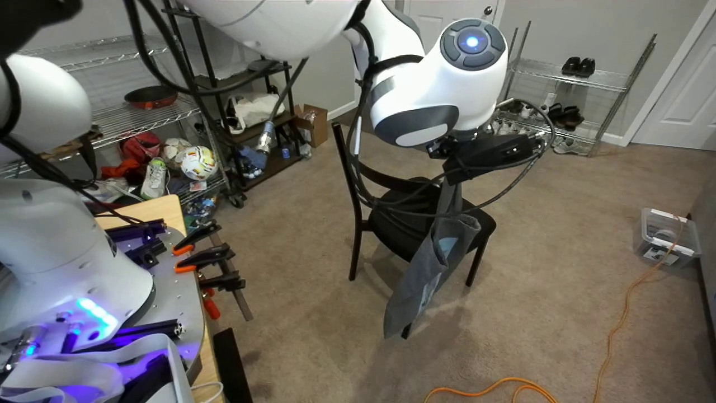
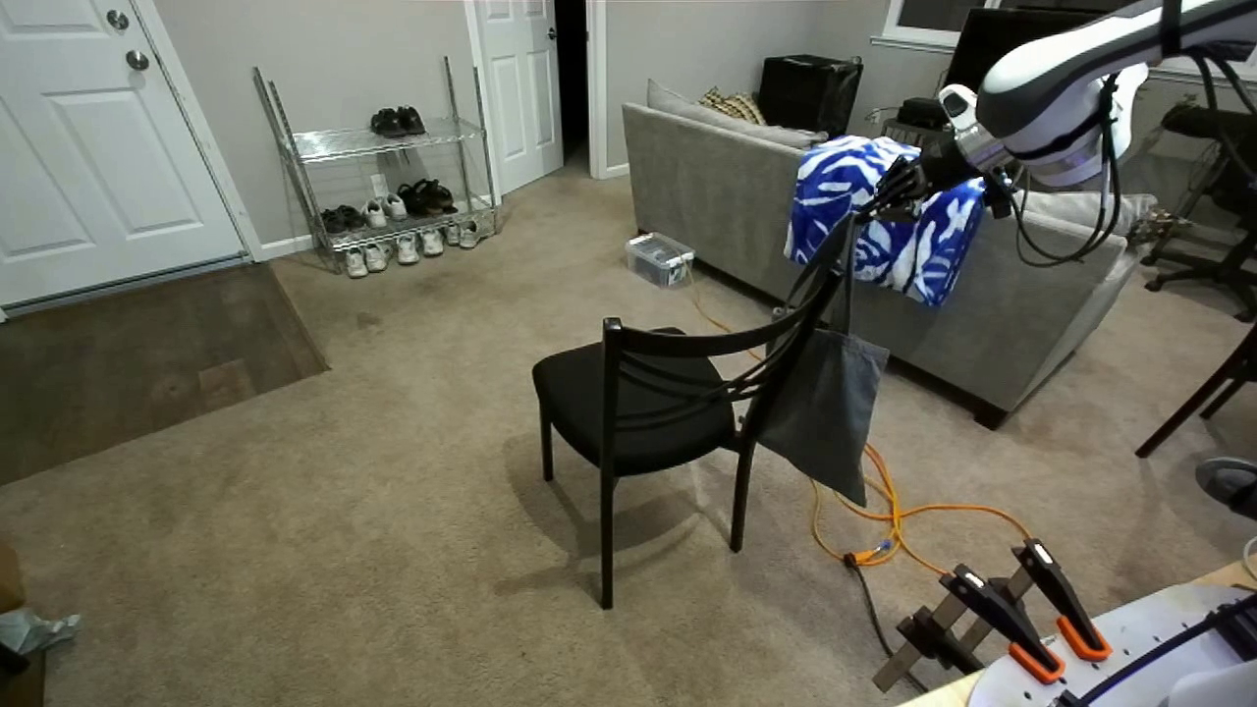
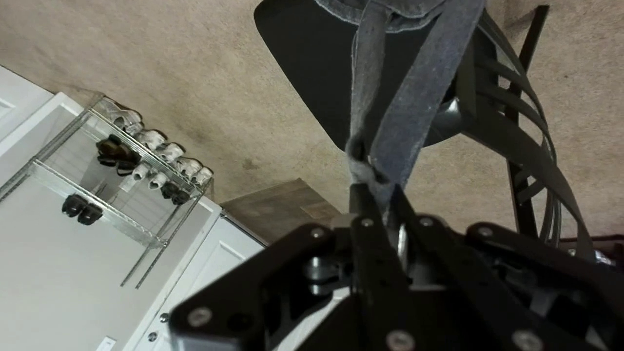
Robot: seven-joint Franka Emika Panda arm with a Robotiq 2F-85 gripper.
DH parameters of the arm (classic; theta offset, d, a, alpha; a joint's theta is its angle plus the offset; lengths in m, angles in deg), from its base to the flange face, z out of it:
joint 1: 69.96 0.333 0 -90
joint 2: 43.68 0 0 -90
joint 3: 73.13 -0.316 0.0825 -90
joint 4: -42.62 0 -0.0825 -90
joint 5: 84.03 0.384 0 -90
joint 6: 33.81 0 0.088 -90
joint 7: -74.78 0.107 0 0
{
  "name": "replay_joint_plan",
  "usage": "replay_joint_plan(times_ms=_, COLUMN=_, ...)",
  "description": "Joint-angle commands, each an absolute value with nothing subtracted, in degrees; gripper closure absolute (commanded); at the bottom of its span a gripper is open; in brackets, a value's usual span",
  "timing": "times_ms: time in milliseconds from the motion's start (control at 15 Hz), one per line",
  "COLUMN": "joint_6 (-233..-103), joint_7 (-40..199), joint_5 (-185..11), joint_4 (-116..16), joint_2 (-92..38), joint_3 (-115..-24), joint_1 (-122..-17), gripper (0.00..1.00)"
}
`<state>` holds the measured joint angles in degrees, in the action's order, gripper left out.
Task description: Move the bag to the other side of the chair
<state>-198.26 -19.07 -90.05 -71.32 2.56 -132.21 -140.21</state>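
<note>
My gripper (image 3: 375,192) is shut on the handles of the grey-blue bag (image 1: 428,274); the handles stretch away from the fingertips in the wrist view (image 3: 409,102). In an exterior view the gripper (image 2: 874,208) is above the top of the chair's backrest, and the bag (image 2: 830,412) hangs upright below it, beside the backrest post. The black chair (image 2: 628,407) stands on the carpet; it also shows in an exterior view (image 1: 391,226), where the bag slants past the seat's near side and partly covers a leg. Folds hide most of the print. I cannot tell whether bag and chair touch.
A grey sofa (image 2: 707,187) with a blue-and-white blanket (image 2: 864,226) stands beyond the bag. An orange cord (image 2: 894,511) lies on the carpet near the chair. A clear plastic box (image 2: 660,258) sits by the sofa. A shoe rack (image 1: 576,78) and wire shelving (image 1: 134,115) stand along walls.
</note>
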Motion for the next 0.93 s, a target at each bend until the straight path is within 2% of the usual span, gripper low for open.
replay_joint_plan(times_ms=0, joint_6=-199.5, joint_7=-18.8, joint_5=-88.1, joint_4=-72.6, joint_2=0.3, joint_3=-133.0, joint_1=-138.9, gripper=0.98)
replay_joint_plan(times_ms=267, joint_6=-199.4, joint_7=-19.7, joint_5=-88.3, joint_4=-73.9, joint_2=-0.2, joint_3=-134.3, joint_1=-139.1, gripper=0.98)
replay_joint_plan(times_ms=867, joint_6=-199.6, joint_7=-21.7, joint_5=-88.9, joint_4=-77.4, joint_2=1.1, joint_3=-139.7, joint_1=-149.2, gripper=0.98)
